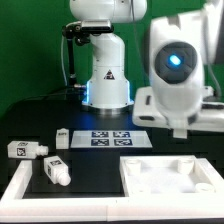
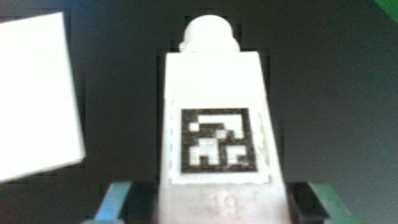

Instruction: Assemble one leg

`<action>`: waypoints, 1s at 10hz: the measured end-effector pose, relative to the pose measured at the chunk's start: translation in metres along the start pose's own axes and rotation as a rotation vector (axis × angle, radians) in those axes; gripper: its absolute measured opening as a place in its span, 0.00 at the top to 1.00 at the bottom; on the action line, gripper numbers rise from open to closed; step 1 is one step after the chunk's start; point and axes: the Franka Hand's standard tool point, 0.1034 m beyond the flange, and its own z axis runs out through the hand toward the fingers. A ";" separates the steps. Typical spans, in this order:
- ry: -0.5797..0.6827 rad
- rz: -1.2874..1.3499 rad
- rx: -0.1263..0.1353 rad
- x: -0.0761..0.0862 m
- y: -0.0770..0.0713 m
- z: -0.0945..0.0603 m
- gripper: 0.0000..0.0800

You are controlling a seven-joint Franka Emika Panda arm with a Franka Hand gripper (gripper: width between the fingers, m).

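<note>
In the wrist view my gripper [image 2: 217, 205] is shut on a white leg [image 2: 217, 95]. The leg's black-and-white tag faces the camera and its rounded peg end points away from the fingers [image 2: 121, 200]. In the exterior view the gripper [image 1: 180, 128] hangs above the far edge of the large white tabletop [image 1: 170, 178], and the held leg's end shows below the hand. The tabletop also shows beside the held leg in the wrist view [image 2: 36, 100]. Three more legs lie on the black table at the exterior view's left: one [image 1: 28, 149], another [image 1: 55, 170], and a small one [image 1: 62, 137].
The marker board [image 1: 107, 137] lies flat in front of the robot base [image 1: 107, 80]. A white raised border [image 1: 18, 188] runs along the front left of the work area. A green backdrop stands behind.
</note>
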 end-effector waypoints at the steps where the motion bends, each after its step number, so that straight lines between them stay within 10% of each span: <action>1: 0.025 0.003 0.022 -0.002 0.004 -0.019 0.64; 6: 0.223 -0.017 0.018 0.002 -0.001 -0.037 0.64; 10: 0.465 -0.112 0.032 -0.005 -0.013 -0.131 0.64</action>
